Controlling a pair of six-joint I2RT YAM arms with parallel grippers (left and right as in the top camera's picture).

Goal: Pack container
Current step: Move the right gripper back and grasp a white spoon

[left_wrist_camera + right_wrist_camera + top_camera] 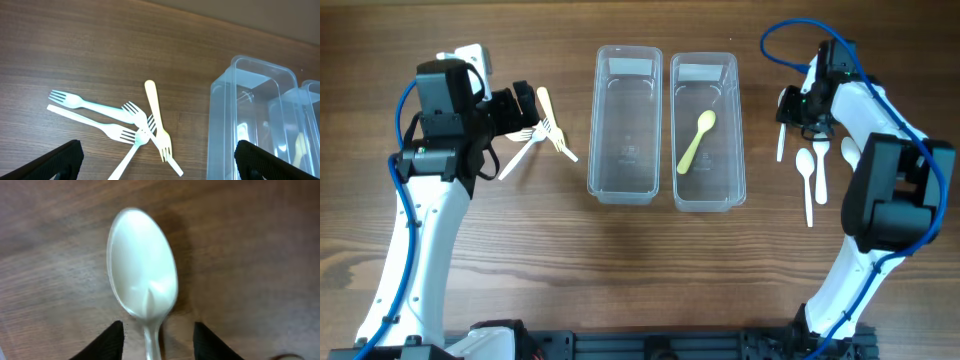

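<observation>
The counter (640,260) is brown wood. 2 clear containers stand side by side in the middle, near the far edge. The left container (625,125) has nothing in it. The right container (720,172) has 1 yellow spoon (697,142) lying on its bottom, with the round end toward the far edge.

A pile of forks (135,125) lies near the left edge of the counter. The forks cross over each other. Most are white and 1 is cream. The left gripper (160,162) hangs high above them. It is wide open, and its 2 black fingers (60,157) are far apart. It holds nothing.

Some white spoons (807,172) lie near the right edge of the counter. The right gripper (159,340) is low over 1 white spoon (142,275). Its fingers are partly apart, with 1 on each side of the spoon's handle. There is a small gap on each side, so they do not touch the handle. The spoon lies flat on the wood with its bowl facing up.
</observation>
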